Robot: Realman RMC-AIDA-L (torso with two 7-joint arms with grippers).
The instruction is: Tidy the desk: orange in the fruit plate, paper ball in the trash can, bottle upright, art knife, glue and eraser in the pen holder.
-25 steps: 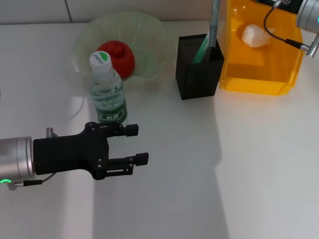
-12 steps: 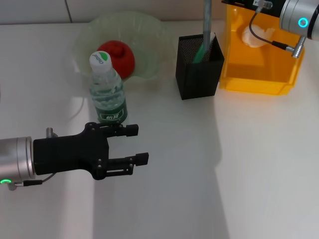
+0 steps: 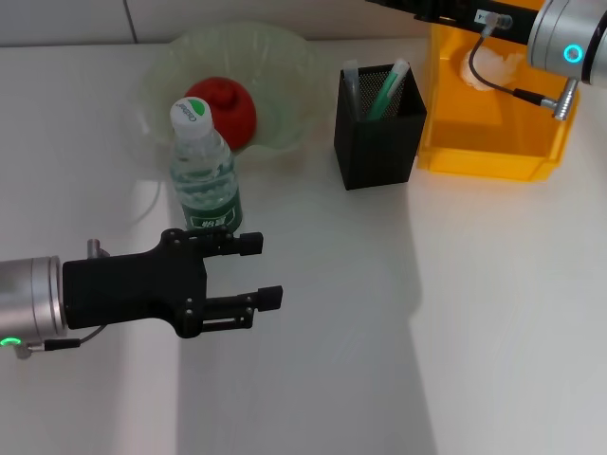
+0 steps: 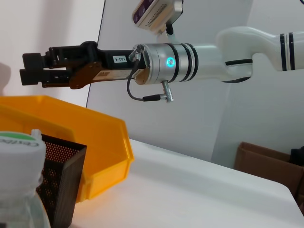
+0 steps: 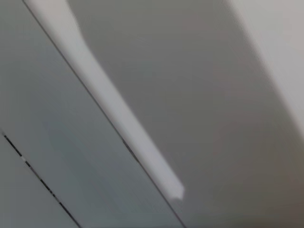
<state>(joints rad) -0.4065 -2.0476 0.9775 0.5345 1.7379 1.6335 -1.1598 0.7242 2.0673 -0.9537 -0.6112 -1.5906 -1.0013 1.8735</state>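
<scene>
The right end effector (image 4: 35, 76) hangs above the pen holder (image 3: 377, 128), fingers nearly together and empty; lift it straight clear (tools already stand inside). The left end effector (image 3: 258, 273), spread, waits by the upright bottle (image 3: 203, 175).

My left gripper (image 3: 261, 272) hovers low over the near left of the desk, reaching sideways, its black fingers (image 3: 248, 246) spread apart with nothing between them. My right arm is raised at the far right; its gripper (image 4: 31, 70) points across, fingers close together.
</scene>
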